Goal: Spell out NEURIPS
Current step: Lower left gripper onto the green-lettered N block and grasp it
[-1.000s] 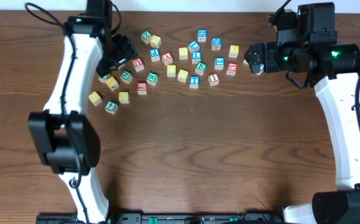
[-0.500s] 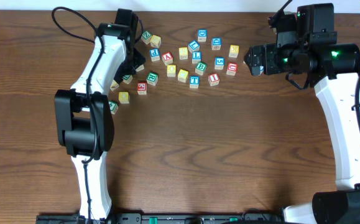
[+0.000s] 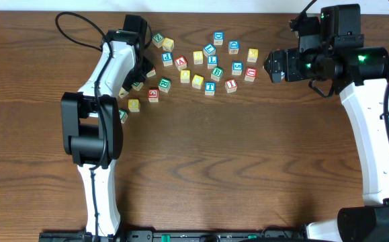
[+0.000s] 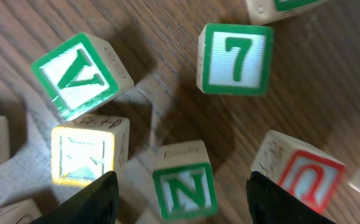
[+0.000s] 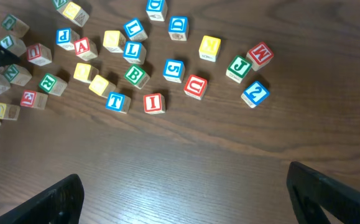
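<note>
The green N block [image 4: 184, 190] is lying flat on the table [image 3: 214, 168], with its letter face turned up toward the left wrist camera. It is sitting between the two fingers [image 4: 99, 199] of the left gripper [image 4: 181, 186], roughly centred in the gap. The jaws are standing wider than the block. A strip of bare wood is showing on each side of it, so neither finger is touching it and nothing is being gripped.

Just beside the N block, toward the left-hand finger in that view, a yellow block [image 4: 83, 155] is lying with its top face washed out by glare, so its letter cannot be read. Toward the other finger, a red U block [image 4: 301, 177] is lying turned at an angle, apart from the N block. Farther from the fingertips, a green V block [image 4: 80, 74] is resting close above the yellow block, and a green 7 block [image 4: 234, 59] is lying well apart from both.

In the overhead view, the left arm [image 3: 103, 74] is reaching over the left end of the scattered blocks and is covering the N block.

The other blocks are lying spread across the far half of the table. In the right wrist view, a red I block [image 5: 153, 102] is lying just beside a blue T block [image 5: 115, 101]. A blue P block [image 5: 63, 37] is lying nearer the left arm's end of the scatter.

The right gripper [image 5: 183, 177] is hanging clear of the blocks at the right end of the scatter. Its jaws are spread wide, with only bare table between them, and it is holding nothing.
</note>
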